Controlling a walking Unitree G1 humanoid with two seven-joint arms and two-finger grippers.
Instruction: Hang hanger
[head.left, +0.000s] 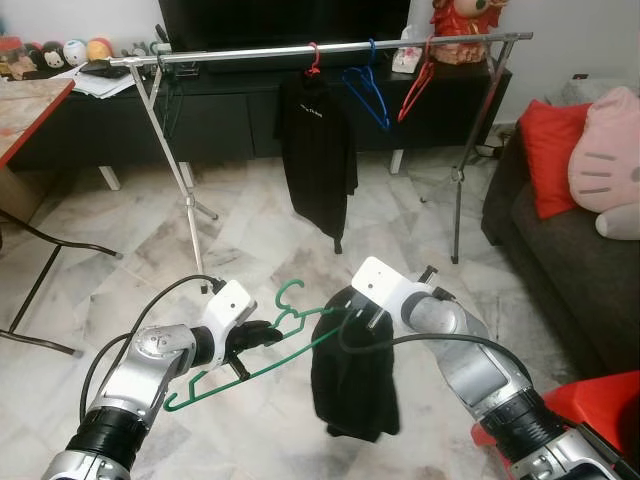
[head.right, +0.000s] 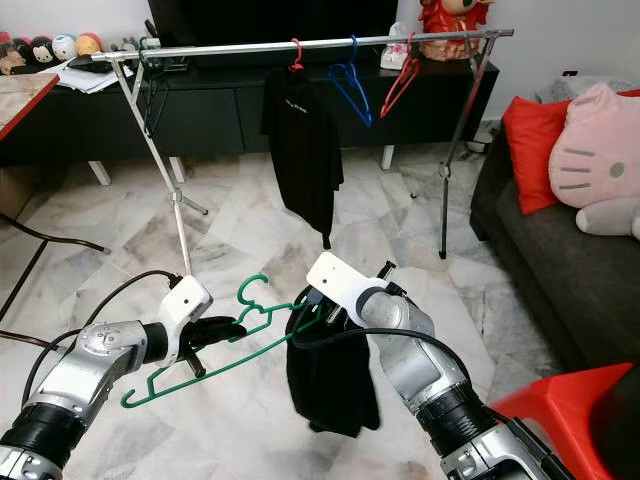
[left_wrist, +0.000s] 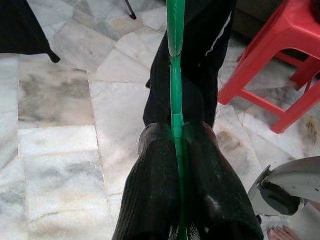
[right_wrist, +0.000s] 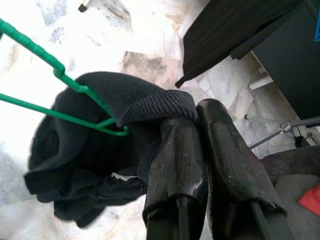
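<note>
Right now the green hanger (head.left: 262, 350) is held low over the marble floor (head.left: 120, 300), well short of the clothes rail (head.left: 320, 48), with its hook pointing up toward the rail. The left tool (head.left: 262, 336) has its two black fingers (left_wrist: 165, 185) closed tight on the hanger's bar, near the neck. A black garment (head.left: 352, 375) hangs from the hanger's far shoulder, only that end threaded into it. The right tool (head.left: 358, 325) is pinched shut on the garment's ribbed edge (right_wrist: 160, 107), just where the hanger's end pokes through.

I'd judge the task to be roughly at its middle: the garment looks only partly dressed onto the hanger, and the lift to the rail is not yet made. On the rail already are a black shirt on a red hanger (head.left: 318, 130), a bare blue hanger (head.left: 368, 92) and a bare red hanger (head.left: 416, 88), bunched toward the rail's right half, and a dark hanger near its left end.

For room, the rail's left stretch, from the dark hanger near its left end up to the hung shirt, is bare and seems the easiest landing. Floor between the robot and the rack is open. A dark sofa with a red cushion (head.left: 548, 150) lines the right edge, and a red plastic stool (head.left: 590, 400) sits just beside the right arm, so swinging that way is tight.
</note>
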